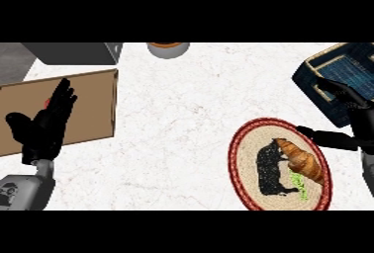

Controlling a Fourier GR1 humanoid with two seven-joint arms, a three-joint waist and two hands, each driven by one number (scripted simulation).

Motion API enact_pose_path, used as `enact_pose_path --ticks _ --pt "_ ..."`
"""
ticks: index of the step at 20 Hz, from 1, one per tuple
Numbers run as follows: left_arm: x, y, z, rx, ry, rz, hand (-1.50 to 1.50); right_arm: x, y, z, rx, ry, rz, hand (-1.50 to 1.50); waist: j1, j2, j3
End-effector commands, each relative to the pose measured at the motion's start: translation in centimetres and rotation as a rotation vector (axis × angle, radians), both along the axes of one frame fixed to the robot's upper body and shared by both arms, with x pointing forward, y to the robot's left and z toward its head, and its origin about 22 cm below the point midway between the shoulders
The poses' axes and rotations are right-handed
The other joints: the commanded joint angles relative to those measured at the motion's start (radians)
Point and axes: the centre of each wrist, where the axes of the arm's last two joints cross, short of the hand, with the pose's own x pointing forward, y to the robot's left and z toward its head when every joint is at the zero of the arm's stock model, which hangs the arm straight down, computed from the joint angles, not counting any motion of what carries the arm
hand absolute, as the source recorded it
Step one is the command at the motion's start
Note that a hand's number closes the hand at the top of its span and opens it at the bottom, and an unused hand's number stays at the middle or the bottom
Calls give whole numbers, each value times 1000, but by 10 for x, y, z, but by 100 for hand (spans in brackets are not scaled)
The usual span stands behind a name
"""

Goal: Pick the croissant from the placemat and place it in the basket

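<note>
Croissant [302,159]: lying on round placemat [251,144]. Basket [312,74]: just beyond. Right hand [359,121]: fingers spread, holding nothing. Left hand [44,126]: open over board [91,106]

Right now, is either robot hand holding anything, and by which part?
Nothing is held. The croissant lies on the placemat; the right robot hand and left robot hand are both open.

One croissant [303,159], one placemat [251,148], one basket [309,74], one brown board [91,106], two hands [40,129] [353,118].
</note>
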Motion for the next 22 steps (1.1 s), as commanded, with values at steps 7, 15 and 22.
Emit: enact_pose_path --ticks 7,15,22 --pt "1 0 -4 -4 20 15 0 -11 -65 99 -612 381 0 -150 -17 -4 -6" --pt "5 12 2 -4 6 20 0 -26 -77 133 -686 615 195 -150 -12 -2 -1" --pt "11 -3 -2 28 1 21 0 -26 -83 108 -594 591 189 -150 -4 -1 0"
